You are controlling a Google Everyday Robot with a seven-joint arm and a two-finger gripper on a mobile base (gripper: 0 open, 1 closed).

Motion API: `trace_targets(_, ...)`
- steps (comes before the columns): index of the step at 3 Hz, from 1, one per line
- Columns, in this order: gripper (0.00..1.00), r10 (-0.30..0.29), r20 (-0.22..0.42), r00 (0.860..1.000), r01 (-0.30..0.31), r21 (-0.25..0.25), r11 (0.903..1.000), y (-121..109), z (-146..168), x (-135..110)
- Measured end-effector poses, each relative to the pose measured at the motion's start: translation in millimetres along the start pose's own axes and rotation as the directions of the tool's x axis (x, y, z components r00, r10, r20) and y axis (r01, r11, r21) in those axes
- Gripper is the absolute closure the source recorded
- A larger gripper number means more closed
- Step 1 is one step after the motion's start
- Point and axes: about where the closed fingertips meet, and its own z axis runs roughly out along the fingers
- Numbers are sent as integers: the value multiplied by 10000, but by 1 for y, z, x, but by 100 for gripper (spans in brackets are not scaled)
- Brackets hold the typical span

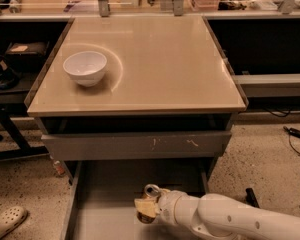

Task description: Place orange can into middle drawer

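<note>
A speckled floor (260,154) surrounds a cabinet topped by a beige tabletop (165,59). Low in the view, at six o'clock, the cream fingers (141,205) of the gripper (144,210) are closed around the orange can (152,190), whose silver top shows just above them. The can is held over the smooth floor of the open middle drawer (110,189), right of its centre; contact with that floor cannot be told. The white arm (230,219) runs off toward four o'clock. A scratched drawer front (140,145) is seen at twelve o'clock from the can, and a white bowl (85,68) stands on the tabletop at eleven o'clock.
</note>
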Motion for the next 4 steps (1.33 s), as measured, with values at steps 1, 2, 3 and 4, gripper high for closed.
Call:
trace_targets(1,100,48,430,9991,-86,881,9961,-28,28,3)
trace_targets(2,100,-5,842,9965,-130,1601,9870,-55,51,1)
trace_targets(3,100,-129,1181,9929,-116,2042,9789,-73,69,0)
trace_targets(4,100,-276,1565,9873,-117,2451,9694,-83,81,5)
